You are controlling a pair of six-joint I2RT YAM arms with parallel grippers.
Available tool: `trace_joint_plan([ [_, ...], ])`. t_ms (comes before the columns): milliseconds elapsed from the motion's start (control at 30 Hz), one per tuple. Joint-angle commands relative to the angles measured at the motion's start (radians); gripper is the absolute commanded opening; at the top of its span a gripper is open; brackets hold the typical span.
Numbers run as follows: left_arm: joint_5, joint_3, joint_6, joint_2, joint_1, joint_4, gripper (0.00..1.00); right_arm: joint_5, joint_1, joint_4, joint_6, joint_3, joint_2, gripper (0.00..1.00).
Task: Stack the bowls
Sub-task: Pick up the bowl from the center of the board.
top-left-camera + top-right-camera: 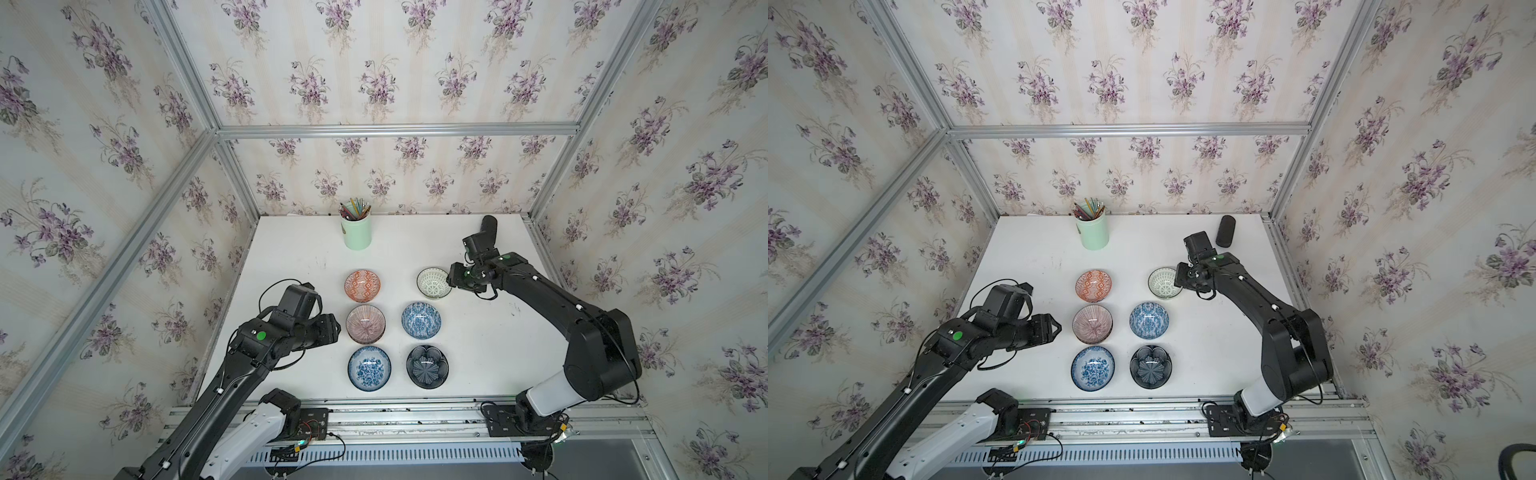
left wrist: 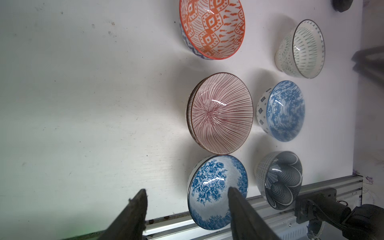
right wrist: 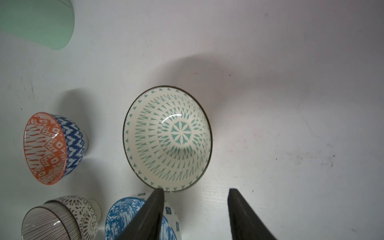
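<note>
two columns of bowls, one pair nested

meanwhile both arms hover over the white tabletop with nothing in their grip. the left gripper stands released. its two dark fingers are spread wide, with only bare table and the edge of the blue-and-white floral ceramic bowl behind the gap. in both top views it sits just left of the bowl columns, level with the pink-lined striped ceramic bowl.

the right gripper is parted too, not clenched on anything. one fingertip lies right at the rim of the white ceramic bowl with green triangles, and i cannot tell whether it touches. the other fingertip is over bare table.

the bowls stand upright in two columns of three, each spot apart from the next. in the far row, the orange geometric ceramic bowl is on the left and the green-triangle bowl is on the right.

in the middle row, the pink-lined bowl sits nested inside the white ceramic bowl with dark lattice, whose rim peeks out just beneath it in the left wrist view. to their right is the blue-and-white swirl-patterned ceramic bowl.

in the near row, the floral bowl is on the left and the dark navy petal-patterned ceramic bowl is on the right.

a tall mint-green cup of pencils stands at the back edge, well apart from the bowls.
</note>
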Motion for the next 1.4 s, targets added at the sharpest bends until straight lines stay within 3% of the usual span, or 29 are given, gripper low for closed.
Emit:
trace_joint_plan([
  [0, -0.011, -0.002, -0.005, 0.001, 0.001, 0.007, 0.63, -0.022, -0.001, 0.047, 0.008, 0.022, 0.044, 0.52],
  [867, -0.02, -0.009, -0.008, 0.002, 0.001, 0.013, 0.6, 0.031, -0.014, 0.093, 0.019, 0.021, 0.183, 0.23],
  [1367, -0.016, -0.008, -0.002, 0.008, 0.001, 0.015, 0.6, 0.002, -0.028, 0.104, 0.03, 0.021, 0.203, 0.15],
])
